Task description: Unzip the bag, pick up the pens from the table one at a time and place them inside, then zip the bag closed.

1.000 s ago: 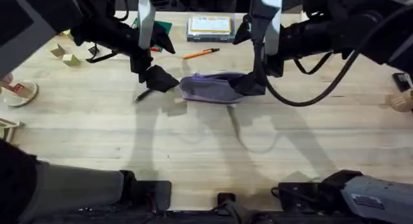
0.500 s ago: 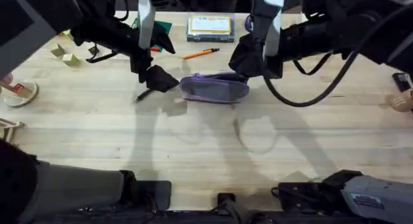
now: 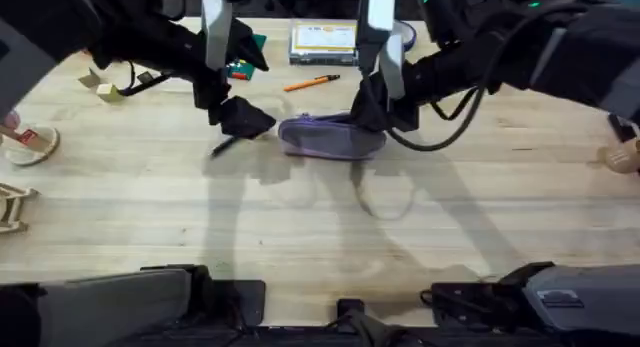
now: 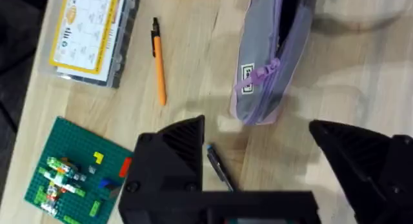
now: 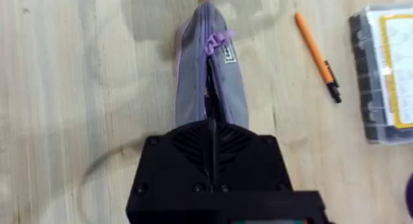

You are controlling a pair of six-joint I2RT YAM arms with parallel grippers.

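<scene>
On the table (image 3: 300, 217), the left gripper (image 3: 243, 120) hovers with fingers spread wide and empty, just off the bag's left end. The black pen (image 3: 224, 146) lies on the wood beneath it, its tip (image 4: 219, 167) showing between the open fingers in the left wrist view. The lilac bag (image 3: 330, 136) lies near the table's middle, toward the far edge, its zipper open for much of its length and the purple pull (image 5: 217, 40) sitting at the left end. The orange pen (image 3: 311, 83) rests apart from the bag, nearer the far edge, beside the clear box (image 3: 324, 42). At the bag's right end, the right gripper (image 3: 372, 115) has its fingers pressed together, holding nothing and still coming down toward the bag.

The risk lies with the black pen: it is thin and flat on the wood, so closing fingers could skid it aside or nudge the bag. If the right pinch slips, the soft mouth may sag shut before a pen arrives.
</scene>
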